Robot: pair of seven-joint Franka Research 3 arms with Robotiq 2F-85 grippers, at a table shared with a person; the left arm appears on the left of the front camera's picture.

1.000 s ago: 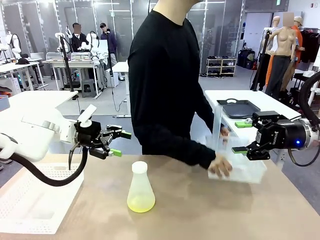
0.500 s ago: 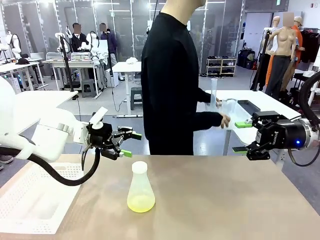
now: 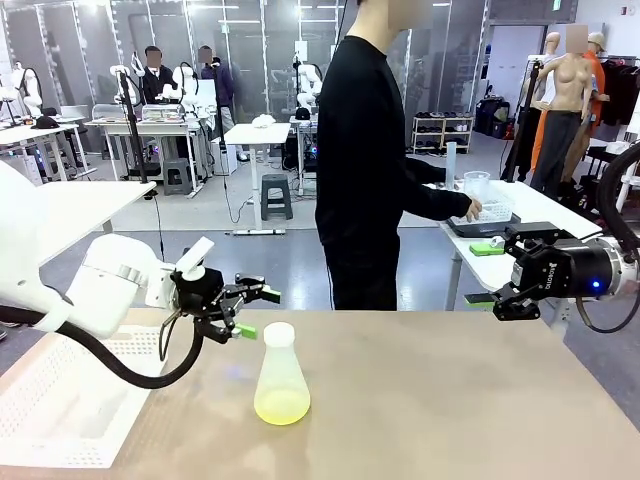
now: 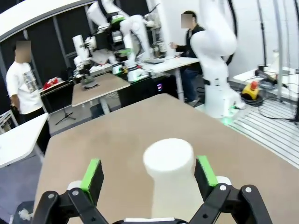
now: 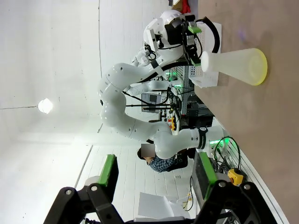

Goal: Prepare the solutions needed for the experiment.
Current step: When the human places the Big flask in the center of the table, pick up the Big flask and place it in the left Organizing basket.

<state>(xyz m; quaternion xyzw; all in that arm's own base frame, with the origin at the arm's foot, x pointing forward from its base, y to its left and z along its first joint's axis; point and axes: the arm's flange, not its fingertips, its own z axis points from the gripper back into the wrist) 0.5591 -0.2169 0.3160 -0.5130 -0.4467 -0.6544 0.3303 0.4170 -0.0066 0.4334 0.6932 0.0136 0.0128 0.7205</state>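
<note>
The left gripper (image 3: 252,311), jaws wide, hovers just left of the flask (image 3: 281,375) holding the solutions (image 3: 281,406), while the right gripper (image 3: 485,273) gapes empty at far right.

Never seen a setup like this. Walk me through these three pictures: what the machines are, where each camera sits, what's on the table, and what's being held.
Two white robot arms share a brown table. Each ends in a black gripper with two green-padded fingers.

The wide picture comes from a fixed camera between the arms, looking across at a person in black, who is turned to a side table behind.

The other two pictures come from cameras on the wrists, looking along each gripper's own fingers.

On the table stands a frosted conical flask with pale yellow-green liquid at the bottom.

The left gripper is open, its fingers still short of the flask's neck, not closed on it. The right gripper is also open, holding nothing, off at the table's edge.
</note>
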